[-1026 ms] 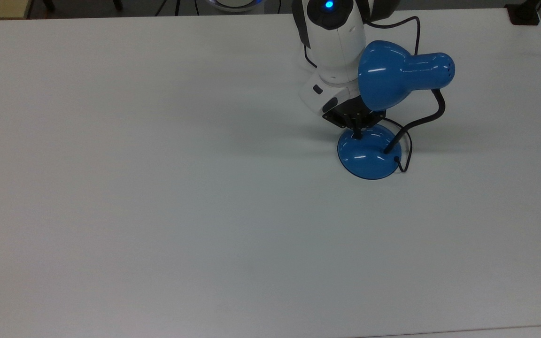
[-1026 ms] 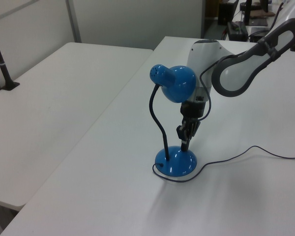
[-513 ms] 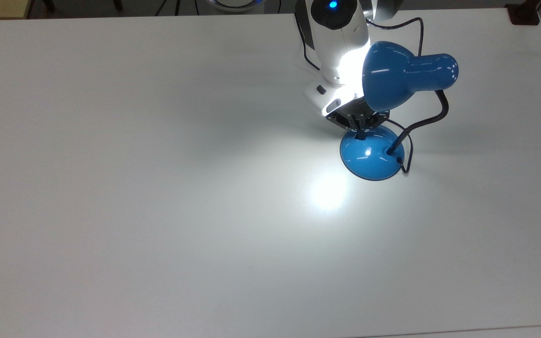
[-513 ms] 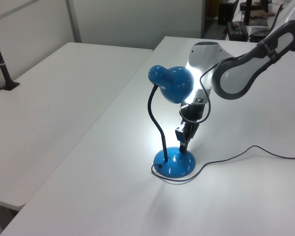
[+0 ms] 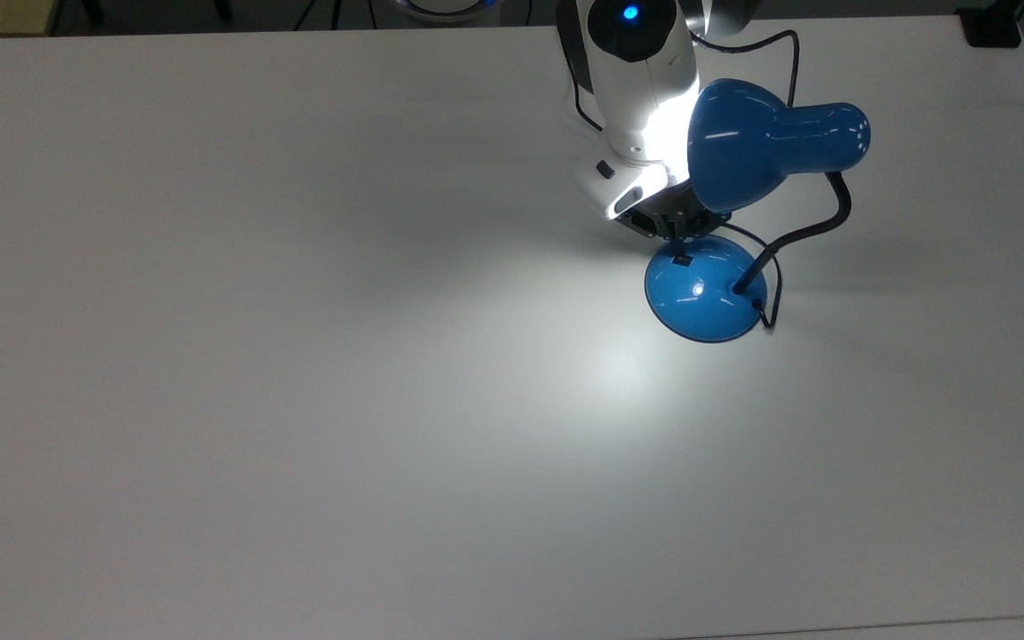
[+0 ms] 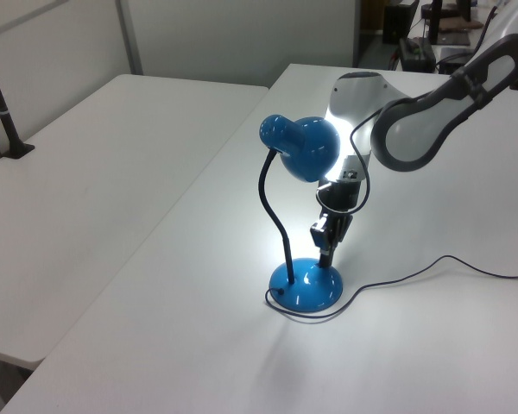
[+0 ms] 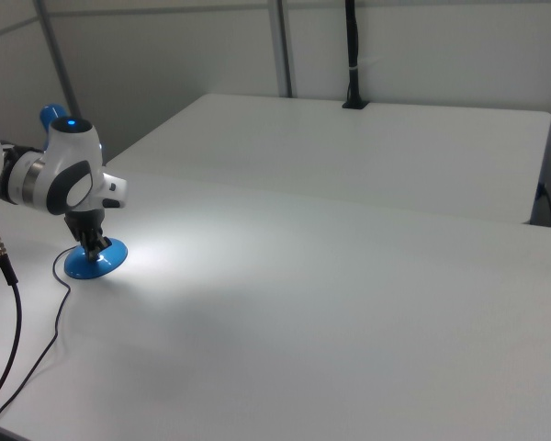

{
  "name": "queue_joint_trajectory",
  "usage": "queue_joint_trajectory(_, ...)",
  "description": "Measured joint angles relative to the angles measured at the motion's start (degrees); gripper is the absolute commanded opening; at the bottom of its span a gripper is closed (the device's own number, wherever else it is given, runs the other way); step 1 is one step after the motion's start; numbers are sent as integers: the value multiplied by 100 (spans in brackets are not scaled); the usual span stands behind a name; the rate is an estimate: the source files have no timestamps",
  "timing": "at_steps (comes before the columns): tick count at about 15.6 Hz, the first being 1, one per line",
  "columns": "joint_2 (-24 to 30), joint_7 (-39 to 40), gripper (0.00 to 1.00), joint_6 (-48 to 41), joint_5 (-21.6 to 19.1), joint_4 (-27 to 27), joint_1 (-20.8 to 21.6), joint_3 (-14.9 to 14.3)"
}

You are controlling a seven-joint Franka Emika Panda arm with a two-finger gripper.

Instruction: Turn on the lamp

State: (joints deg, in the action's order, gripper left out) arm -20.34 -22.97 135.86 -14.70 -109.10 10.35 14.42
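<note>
One lamp [image 5: 774,151] stands on the white worktop [image 5: 299,400], near the far edge in the top view and toward that edge's right corner. It is lit: a bright patch falls on the worktop beside the base on the top view's left, and the white arm [image 5: 636,80] glows where the shade faces it.

Lamp parts, counted: one bell-shaped blue shade [image 6: 304,152], one black bendy neck [image 6: 272,216], one round domed blue base [image 5: 706,289], one small black square switch [image 5: 680,260] on the dome's far side in the top view, one black cord [image 6: 414,274] looping round the base and trailing off across the worktop to the left view's right.

One arm, one gripper [image 6: 327,250]. It points down at a slight slant just above the base, directly over the switch. In the left view the fingertips sit right at the dome's top; whether they touch the switch I cannot tell. The jaws look closed together, with nothing between them. In the right view the gripper [image 7: 96,244] stands over the blue base [image 7: 95,260] near the worktop's edge at the right view's left.

One second white table [image 6: 95,172] stands alongside, apart from the worktop, with one black pole [image 6: 0,103] clamped at its edge.
</note>
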Motion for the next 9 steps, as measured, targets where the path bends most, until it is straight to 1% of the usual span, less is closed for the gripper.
queue_joint_trajectory(1, 53, 0, 12, -347, 88, 26, -55, -1)
queue_joint_trajectory(2, 126, 0, 16, -660, 180, 47, -110, -1)
queue_joint_trajectory(3, 210, 0, 27, -926, 241, 61, -167, -3)
queue_joint_trajectory(4, 297, 1, 46, -1140, 278, 77, -230, -5)
queue_joint_trajectory(5, 382, 34, 75, -1357, 301, 104, -311, -7)
queue_joint_trajectory(6, 469, 144, 97, -1621, 319, 158, -408, -11)
queue_joint_trajectory(7, 548, 310, 100, -1910, 326, 241, -510, -21)
queue_joint_trajectory(9, 746, 670, 100, -2432, 370, 443, -675, -142)
